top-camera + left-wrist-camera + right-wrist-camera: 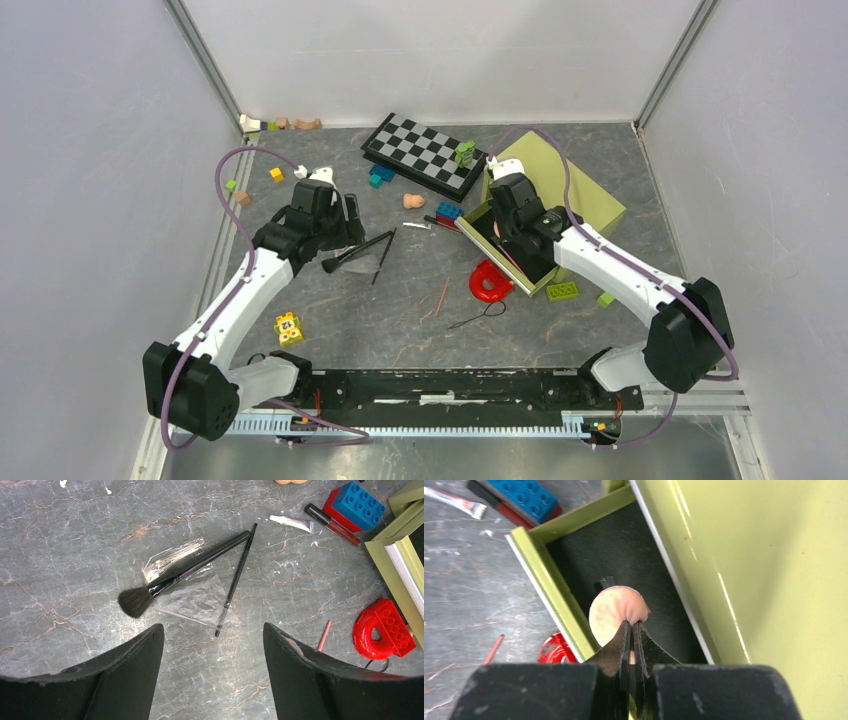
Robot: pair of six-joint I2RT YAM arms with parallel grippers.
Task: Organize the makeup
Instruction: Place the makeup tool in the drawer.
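Note:
My right gripper (633, 625) is shut on the round peach puff (611, 612), pinching its edge over the black inside of the open green box (544, 570). My left gripper (214, 635) hangs open above the table with nothing between its fingers. Just beyond it lie a black-handled powder brush (175, 577) and a thin black brush (235, 582) on a clear plastic wrapper (192, 597). A small white tube (292, 524) and a dark red lip gloss (332, 525) lie further off. A pink pencil (324, 636) lies to the right.
A red horseshoe-shaped piece (382, 636) sits beside the green box (560, 195). Red and blue toy bricks (357, 505) lie near the tube. A chessboard (425, 152) stands at the back, with loose bricks (288, 328) scattered around and a black loop of cord (480, 317) in front.

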